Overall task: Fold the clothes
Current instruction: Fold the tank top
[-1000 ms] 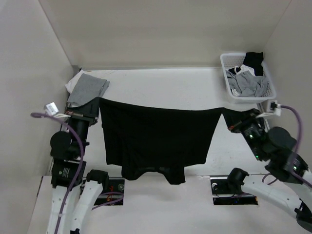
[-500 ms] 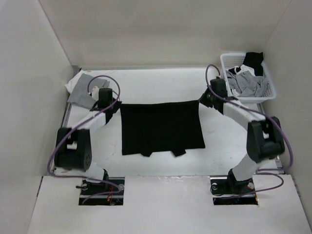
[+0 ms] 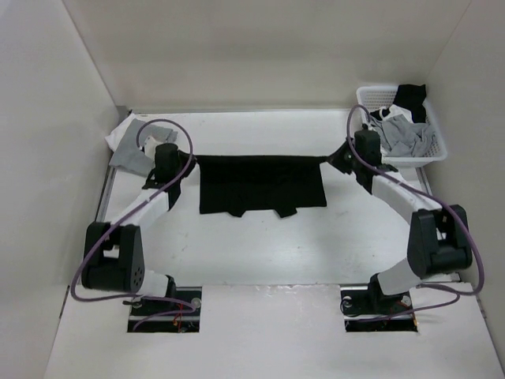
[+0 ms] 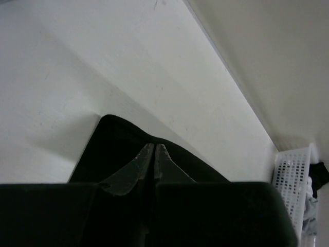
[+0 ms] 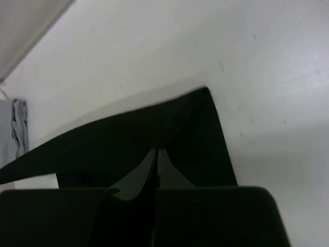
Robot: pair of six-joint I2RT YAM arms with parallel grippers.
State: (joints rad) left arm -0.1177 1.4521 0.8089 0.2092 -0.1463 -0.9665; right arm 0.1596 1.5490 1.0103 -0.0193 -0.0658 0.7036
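A lab test cell: bare white walls point(image 3: 260, 47) enclose the table point(image 3: 260, 245).

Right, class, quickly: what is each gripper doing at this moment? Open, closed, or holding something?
The left gripper: closed, pinching one top corner of the black T-shirt.
The right gripper: closed, pinching the opposite top corner of the black T-shirt.

A: What is the dark item at the far middle of the table point(image 3: 260, 245)?
B: Plain black T-shirt, soft fabric, spread wide; far edge pulled straight, two short sleeves pointing toward the near side.
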